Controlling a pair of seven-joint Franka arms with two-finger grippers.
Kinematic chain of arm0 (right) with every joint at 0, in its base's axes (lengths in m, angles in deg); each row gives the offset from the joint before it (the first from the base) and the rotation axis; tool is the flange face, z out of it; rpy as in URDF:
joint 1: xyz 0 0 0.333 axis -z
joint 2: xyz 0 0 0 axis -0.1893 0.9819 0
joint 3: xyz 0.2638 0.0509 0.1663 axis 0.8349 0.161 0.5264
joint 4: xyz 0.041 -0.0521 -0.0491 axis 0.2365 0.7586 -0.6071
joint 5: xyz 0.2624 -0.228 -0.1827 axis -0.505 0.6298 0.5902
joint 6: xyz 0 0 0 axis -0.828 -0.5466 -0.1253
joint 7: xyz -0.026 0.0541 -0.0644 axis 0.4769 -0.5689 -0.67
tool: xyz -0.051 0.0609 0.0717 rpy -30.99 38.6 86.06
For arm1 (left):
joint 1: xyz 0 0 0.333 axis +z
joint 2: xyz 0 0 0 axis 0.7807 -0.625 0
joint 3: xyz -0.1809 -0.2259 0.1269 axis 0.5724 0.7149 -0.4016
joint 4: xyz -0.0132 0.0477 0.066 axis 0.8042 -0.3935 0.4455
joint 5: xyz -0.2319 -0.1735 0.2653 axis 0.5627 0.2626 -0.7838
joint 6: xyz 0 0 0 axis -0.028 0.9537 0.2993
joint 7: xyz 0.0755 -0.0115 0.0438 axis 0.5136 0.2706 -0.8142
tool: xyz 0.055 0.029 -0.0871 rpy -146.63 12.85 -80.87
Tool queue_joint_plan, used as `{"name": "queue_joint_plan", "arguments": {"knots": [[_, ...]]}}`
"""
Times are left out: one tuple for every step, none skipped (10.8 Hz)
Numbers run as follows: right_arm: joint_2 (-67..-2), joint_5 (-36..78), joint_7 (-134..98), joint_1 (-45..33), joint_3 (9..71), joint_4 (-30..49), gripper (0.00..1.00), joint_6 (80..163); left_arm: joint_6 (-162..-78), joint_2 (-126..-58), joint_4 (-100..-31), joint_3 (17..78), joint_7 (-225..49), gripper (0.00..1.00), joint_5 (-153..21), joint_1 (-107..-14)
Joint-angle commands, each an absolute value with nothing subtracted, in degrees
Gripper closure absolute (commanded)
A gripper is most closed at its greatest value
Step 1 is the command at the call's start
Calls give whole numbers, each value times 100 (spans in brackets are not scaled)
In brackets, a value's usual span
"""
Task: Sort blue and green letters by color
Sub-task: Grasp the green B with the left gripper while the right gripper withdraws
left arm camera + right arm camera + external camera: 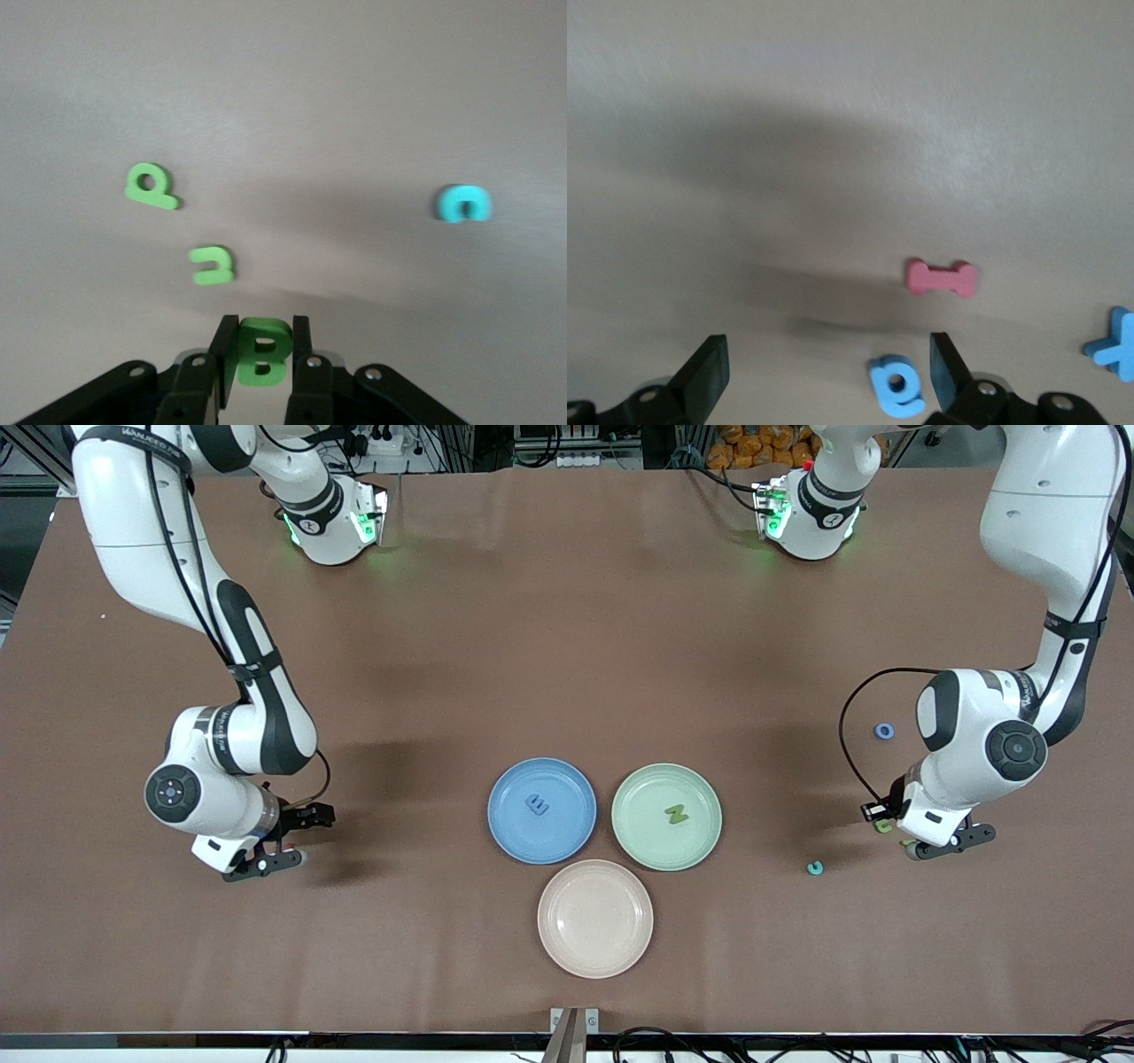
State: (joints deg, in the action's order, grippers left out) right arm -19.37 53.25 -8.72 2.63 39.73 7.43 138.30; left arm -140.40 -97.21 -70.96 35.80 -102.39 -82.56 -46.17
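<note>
Your left gripper's fingers (229, 350) are clamped on a green letter B (262, 351) low over the table (567, 646) at the left arm's end, with two more green letters (213, 266) and a teal one (462, 204) lying loose nearby. So the pick looks made; next, lift and carry it over the green plate (666, 817), where a green letter (677, 814) already lies, beside the blue plate (541, 810). Your right gripper (824, 372) is moving with fingers wide apart over a blue letter (897, 386) at its own end.
</note>
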Motion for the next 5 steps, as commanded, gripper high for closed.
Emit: {"name": "queue_joint_plan", "arguments": {"knots": [[-2318,5435,-72,492,4038,1540,0,14465,-13668,-9471,-6883,3587,-11177,100,-8327,-5226],[-2317,5435,122,537,4038,1567,0,14519,-13510,-9497,-6725,3596,-11520,100,-8293,-5525],[-2335,5435,193,546,4029,1663,0,14563,-13465,-9532,-6593,3588,-11837,100,-8118,-5815],[-2343,5435,264,572,4029,1777,0,14754,-13465,-9593,-6487,3596,-12058,100,-7934,-6079],[-2326,5435,351,590,4038,1856,0,14948,-13465,-9733,-6330,3588,-12330,100,-7819,-6351]]}}
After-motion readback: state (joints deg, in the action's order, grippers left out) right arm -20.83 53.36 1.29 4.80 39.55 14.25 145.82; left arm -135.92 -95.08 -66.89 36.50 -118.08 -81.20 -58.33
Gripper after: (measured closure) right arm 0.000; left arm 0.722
